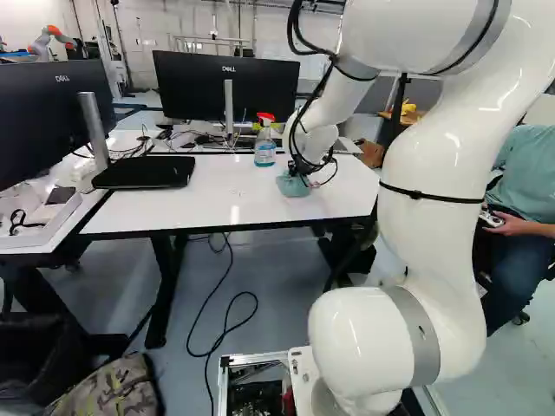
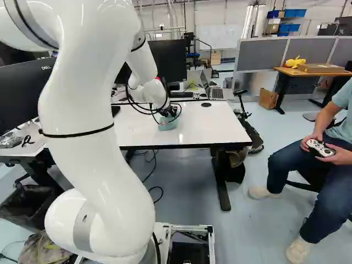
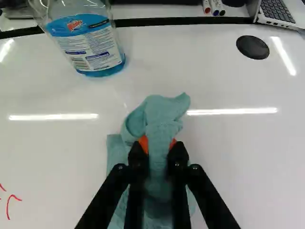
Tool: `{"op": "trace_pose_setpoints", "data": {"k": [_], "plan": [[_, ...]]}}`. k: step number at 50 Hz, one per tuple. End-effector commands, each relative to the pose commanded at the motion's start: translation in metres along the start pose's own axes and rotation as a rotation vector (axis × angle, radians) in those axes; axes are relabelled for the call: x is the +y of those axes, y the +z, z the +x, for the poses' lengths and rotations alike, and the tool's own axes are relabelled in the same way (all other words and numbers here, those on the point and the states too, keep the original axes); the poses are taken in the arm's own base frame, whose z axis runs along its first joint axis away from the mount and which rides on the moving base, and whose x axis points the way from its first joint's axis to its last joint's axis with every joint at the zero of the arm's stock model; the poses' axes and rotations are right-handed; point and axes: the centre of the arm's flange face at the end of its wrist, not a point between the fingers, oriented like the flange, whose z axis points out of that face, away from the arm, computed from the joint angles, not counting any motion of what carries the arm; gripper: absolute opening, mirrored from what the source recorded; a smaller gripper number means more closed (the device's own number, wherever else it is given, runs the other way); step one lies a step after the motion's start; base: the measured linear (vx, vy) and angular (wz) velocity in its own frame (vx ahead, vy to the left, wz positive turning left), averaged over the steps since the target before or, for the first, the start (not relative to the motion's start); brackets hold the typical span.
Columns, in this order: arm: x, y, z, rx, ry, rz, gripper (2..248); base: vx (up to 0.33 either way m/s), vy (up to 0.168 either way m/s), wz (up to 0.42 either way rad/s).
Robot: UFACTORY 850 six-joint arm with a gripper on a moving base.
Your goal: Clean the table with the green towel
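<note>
My gripper (image 2: 168, 112) is low over the white table (image 2: 214, 126) near the middle of its depth. In the wrist view the gripper (image 3: 158, 145) is shut on the green towel (image 3: 162, 119), which is bunched between the orange pads and spreads beneath the fingers onto the tabletop. The same towel (image 1: 293, 185) shows at the right part of the table in the left base view. Red marks (image 3: 13, 199) lie on the white surface, to one side of the towel.
A spray bottle (image 1: 265, 140) of blue liquid stands behind the towel. A black round cap (image 3: 252, 47), a laptop (image 2: 216, 92) and monitors (image 1: 227, 87) are farther back. A seated person with a controller is at the right.
</note>
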Motion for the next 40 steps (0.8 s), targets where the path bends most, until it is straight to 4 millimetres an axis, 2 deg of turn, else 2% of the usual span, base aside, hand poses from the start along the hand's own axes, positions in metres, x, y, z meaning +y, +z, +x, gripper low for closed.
{"op": "trace_pose_setpoints", "data": {"k": [10,20,40], "plan": [[0.01,0.01,0.01,0.007,0.013,-0.011,57,0.0,0.0,0.0],[0.01,0.023,0.023,0.018,0.013,-0.012,57,0.0,0.0,0.0],[-0.008,0.046,0.046,0.038,-0.011,0.009,57,0.0,0.0,0.0]]}}
